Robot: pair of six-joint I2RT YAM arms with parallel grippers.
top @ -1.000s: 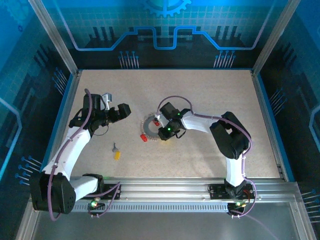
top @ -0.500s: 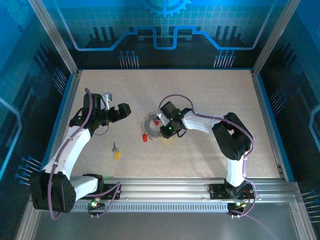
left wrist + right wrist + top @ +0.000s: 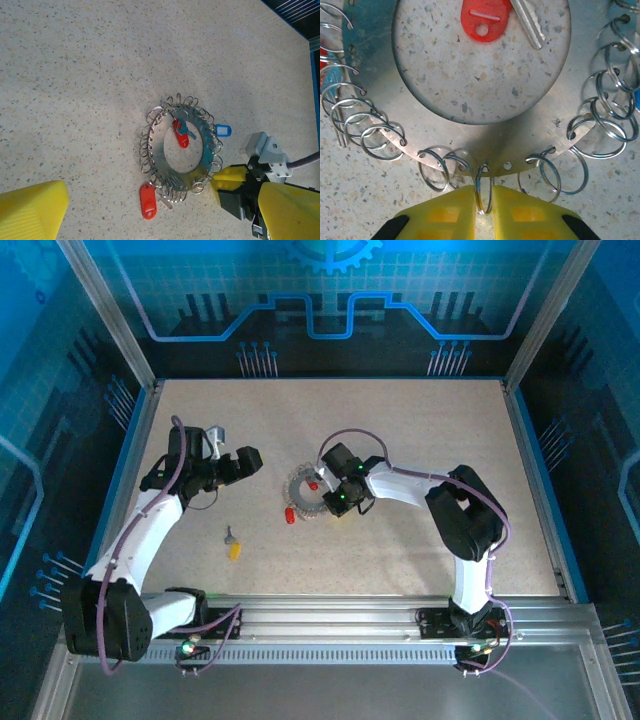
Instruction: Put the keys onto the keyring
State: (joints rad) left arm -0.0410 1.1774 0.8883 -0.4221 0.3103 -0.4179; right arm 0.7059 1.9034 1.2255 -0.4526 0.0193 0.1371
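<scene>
So, my right gripper (image 3: 482, 196) is pinched nearly shut on one small split ring (image 3: 479, 181) at the near edge of the keyring (image 3: 485, 145), w/ that ring standing upright in the pinch. My left gripper (image 3: 232, 450) hangs wide open w/ nothing in it, well off to the left of the keyring.

The keyring lies flat, about mid-table (image 3: 420, 430). One red key (image 3: 485, 20) lies inside its big hole, and a second red key (image 3: 147, 201) is just outside the rim. The blue key (image 3: 222, 131) is at the outer edge (hooked on or just lying there, can't tell). The yellow key (image 3: 234, 550) is well apart, nearer my left arm.

Handling, imo: the plate is thin stiff metal, prob light, so it'll skate on the table if I tug. The split rings are springy, slick wire and swivel in their holes, so pinch low by the hole. Keys are tiny + light; grab by the plastic head, bc the blade is too thin and slippery.
</scene>
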